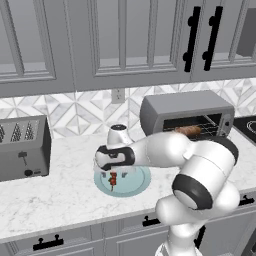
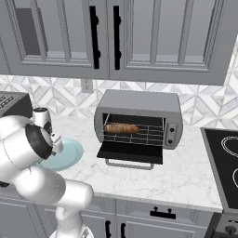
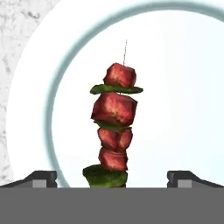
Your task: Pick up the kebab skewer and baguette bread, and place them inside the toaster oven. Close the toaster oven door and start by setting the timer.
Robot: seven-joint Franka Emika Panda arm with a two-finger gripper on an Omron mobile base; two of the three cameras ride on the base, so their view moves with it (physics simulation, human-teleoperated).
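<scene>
Baguette bread [image 2: 122,128] lies on the rack inside the toaster oven [image 2: 139,108], toaster oven door [image 2: 131,152] down. Kebab skewer [image 3: 113,127] lies on the pale blue plate [image 3: 183,87]; the hand view shows the gripper [image 3: 113,178] spread wide astride it, gripping nothing.

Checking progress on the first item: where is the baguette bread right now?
The baguette bread lies on the wire rack inside the toaster oven, toward its left side in the right base view, behind the toaster oven door, which hangs open.

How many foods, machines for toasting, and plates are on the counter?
Foods: 2, the kebab skewer on the plate and the baguette bread in the toaster oven.
Toasting machines: 2, the toaster oven and the slotted toaster.
Plates: 1, the pale blue plate.
Total: 5.
</scene>
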